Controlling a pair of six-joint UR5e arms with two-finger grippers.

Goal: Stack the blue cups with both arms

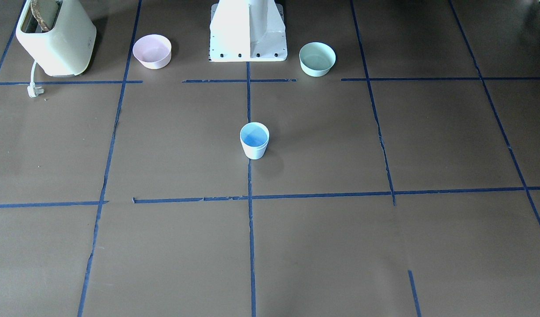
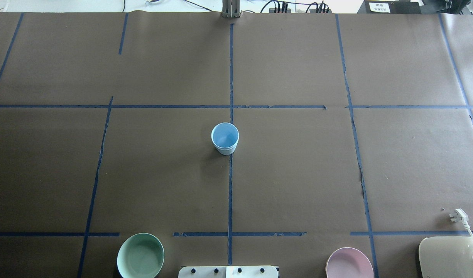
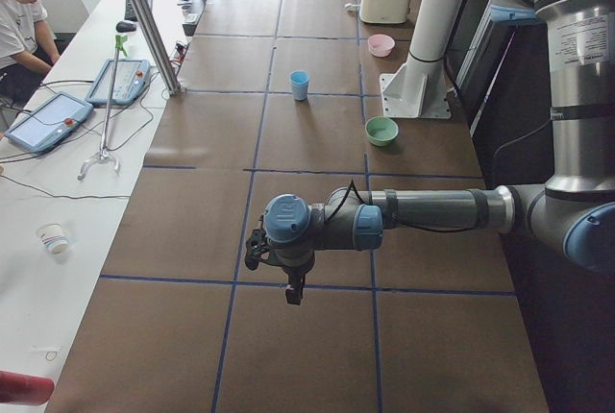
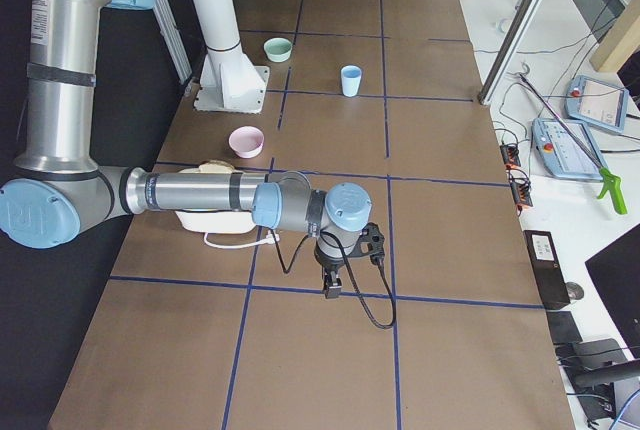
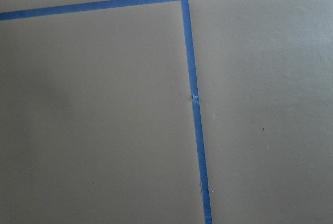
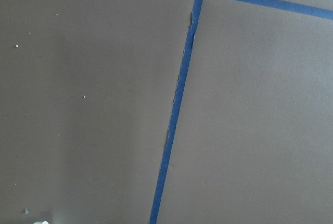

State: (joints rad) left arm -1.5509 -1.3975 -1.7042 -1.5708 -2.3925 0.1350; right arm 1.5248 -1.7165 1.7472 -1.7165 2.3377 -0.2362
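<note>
One pale-blue cup (image 1: 254, 141) stands upright on the centre tape line in the middle of the table; it also shows in the overhead view (image 2: 225, 138). No second separate cup shows, and I cannot tell whether one is nested inside it. My left gripper (image 3: 293, 295) shows only in the exterior left view, hanging over the table far from the cup. My right gripper (image 4: 331, 290) shows only in the exterior right view, also far from the cup. I cannot tell whether either is open or shut. Both wrist views show only brown table and blue tape.
A pink bowl (image 1: 152, 51) and a mint-green bowl (image 1: 317, 58) sit on either side of the white pedestal (image 1: 248, 31). A cream toaster (image 1: 54, 37) with its plug (image 1: 33, 90) stands in a corner. An operator (image 3: 24, 0) sits beyond the table.
</note>
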